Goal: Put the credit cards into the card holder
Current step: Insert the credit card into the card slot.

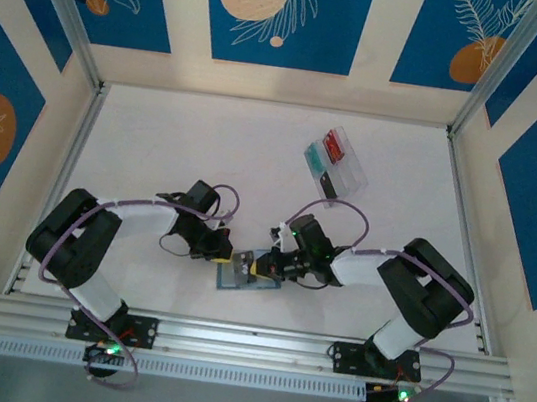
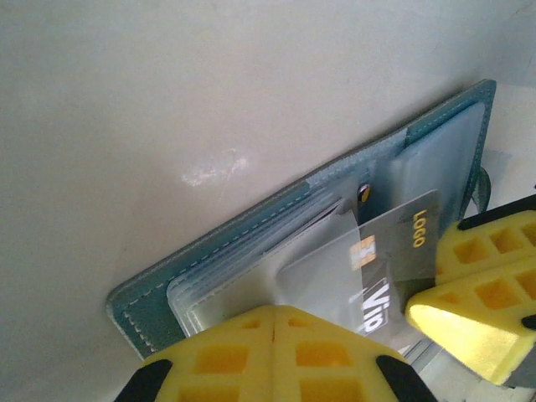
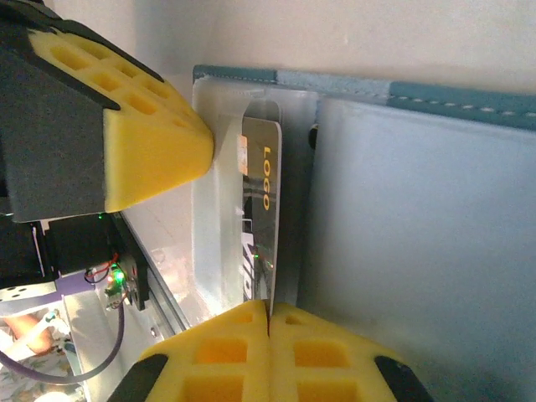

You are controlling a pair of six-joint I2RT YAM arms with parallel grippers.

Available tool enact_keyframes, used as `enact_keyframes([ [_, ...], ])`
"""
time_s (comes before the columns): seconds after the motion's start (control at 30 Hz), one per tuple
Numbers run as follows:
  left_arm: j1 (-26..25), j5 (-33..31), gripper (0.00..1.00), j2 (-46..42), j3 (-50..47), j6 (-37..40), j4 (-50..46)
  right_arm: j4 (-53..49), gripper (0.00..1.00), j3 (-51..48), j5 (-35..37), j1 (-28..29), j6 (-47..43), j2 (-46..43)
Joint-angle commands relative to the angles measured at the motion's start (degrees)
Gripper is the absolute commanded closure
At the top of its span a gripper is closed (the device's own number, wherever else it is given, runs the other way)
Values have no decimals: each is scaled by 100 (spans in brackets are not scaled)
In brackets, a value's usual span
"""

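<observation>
The card holder (image 1: 237, 277) (image 2: 276, 209) (image 3: 435, 218) lies open on the table near the front edge, a blue-grey wallet with clear plastic sleeves inside. A dark credit card (image 2: 394, 251) (image 3: 261, 209) printed "LOGO" is partly inside one sleeve, and my right gripper (image 1: 267, 266) (image 3: 270, 314) is shut on its outer edge. My left gripper (image 1: 224, 252) (image 2: 275, 322) is shut, its tips against the edge of a clear sleeve; whether it pinches the sleeve I cannot tell. The two grippers almost touch over the wallet.
A clear compartmented tray (image 1: 345, 177) stands further back on the right with a red card (image 1: 334, 146), a teal one (image 1: 317, 158) and a dark one (image 1: 331, 183) in it. Aluminium rails and patterned walls frame the white table (image 1: 185, 148).
</observation>
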Motion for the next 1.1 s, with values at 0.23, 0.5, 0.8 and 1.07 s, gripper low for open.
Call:
enact_keyframes([
  [0.23,-52,-150,100,-170,-46,-23,-461,189,100,22,435,375,437,334],
  [0.5,114,-194,100,-815,-3,-53,-803,-84,91,-11,557,352,375,181],
  [0.8,148,-513,100,-1037,-496,67,-929,-349,82,141,540,361,213,114],
  [1.07,100,-507,100,-730,-641,61,-630,-563,81,390,540,467,90,140],
])
